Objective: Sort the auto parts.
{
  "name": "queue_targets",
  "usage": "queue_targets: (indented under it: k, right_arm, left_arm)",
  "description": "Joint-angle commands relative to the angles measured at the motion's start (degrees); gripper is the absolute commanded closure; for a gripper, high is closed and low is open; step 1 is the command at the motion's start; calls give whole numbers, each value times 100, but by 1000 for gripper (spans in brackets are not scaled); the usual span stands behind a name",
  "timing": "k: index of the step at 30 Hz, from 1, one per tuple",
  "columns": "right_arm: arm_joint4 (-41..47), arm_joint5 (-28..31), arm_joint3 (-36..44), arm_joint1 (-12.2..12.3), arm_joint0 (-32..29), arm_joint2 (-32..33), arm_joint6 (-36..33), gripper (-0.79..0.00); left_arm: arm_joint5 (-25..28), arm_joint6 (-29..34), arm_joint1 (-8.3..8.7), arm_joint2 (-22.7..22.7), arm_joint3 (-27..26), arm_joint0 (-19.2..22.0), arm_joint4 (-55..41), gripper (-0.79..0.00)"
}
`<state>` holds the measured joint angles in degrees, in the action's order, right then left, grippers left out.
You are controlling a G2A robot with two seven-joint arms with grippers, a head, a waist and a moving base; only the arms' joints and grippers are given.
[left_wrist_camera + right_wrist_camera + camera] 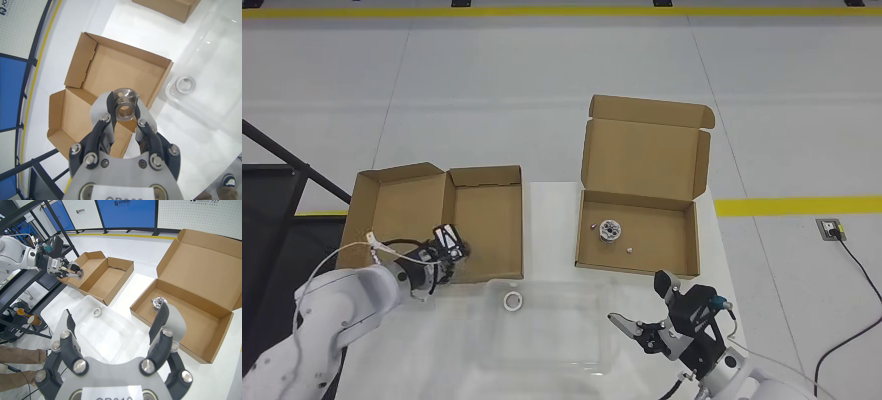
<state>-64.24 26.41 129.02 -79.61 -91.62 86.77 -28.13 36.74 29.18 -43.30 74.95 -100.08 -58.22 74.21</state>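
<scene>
From the top view, the left gripper hangs over the near side of the left box, which sits open at the table's left edge. The right box stands at the far right corner, lid propped up, with a toothed metal part on its floor. A clear tray lies along the near edge, and a metal ring rests in its left corner. The right gripper waits above the tray's right end.

In the left wrist view, the fingers are clamped on the neck of a flanged hub, with the flange outward and the bore facing the camera. Gripping the narrow neck likely keeps the part from slipping. The box floor beneath it is bare, so this looks like a drop about to happen.

In the right wrist view, the right gripper is spread wide and carries nothing. It is held roughly level, facing the tray, probably ready for the ring, the only piece left to sort.
</scene>
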Motion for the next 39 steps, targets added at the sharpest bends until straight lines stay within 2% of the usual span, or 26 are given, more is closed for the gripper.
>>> queue_targets:
  k: [1,6,10,12,15,21,26,32,37,39]
  right_arm:
    - [0,0,0,0,0,0,0,-785]
    - [0,0,0,0,0,0,0,-785]
    - [0,0,0,0,0,0,0,-785]
    - [0,0,0,0,0,0,0,-785]
    - [0,0,0,0,0,0,0,-785]
    - [0,0,0,0,0,0,0,-785]
    - [0,0,0,0,0,0,0,-785]
    - [0,0,0,0,0,0,0,-785]
    - [0,0,0,0,0,0,0,-785]
    - [0,0,0,0,0,0,0,-785]
  left_arm:
    - [142,-134,-51,-204,478,320,-43,0]
    - [846,-588,-313,-1082,1892,1434,-359,0]
    - [887,-855,-587,-1782,2805,2137,-325,0]
    - [768,-829,-786,-2216,3364,2560,-216,0]
    - [786,-943,-1050,-2695,3964,2985,-281,0]
    - [821,-1143,-1531,-3369,5167,3614,-358,0]
    - [937,-1409,-1864,-3686,5975,3949,-482,0]
    - [1008,-1685,-2118,-3827,6681,4241,-542,0]
    - [1283,-1848,-2225,-3766,7153,4450,-784,0]
    - [1559,-2011,-2230,-3669,7395,4578,-956,0]
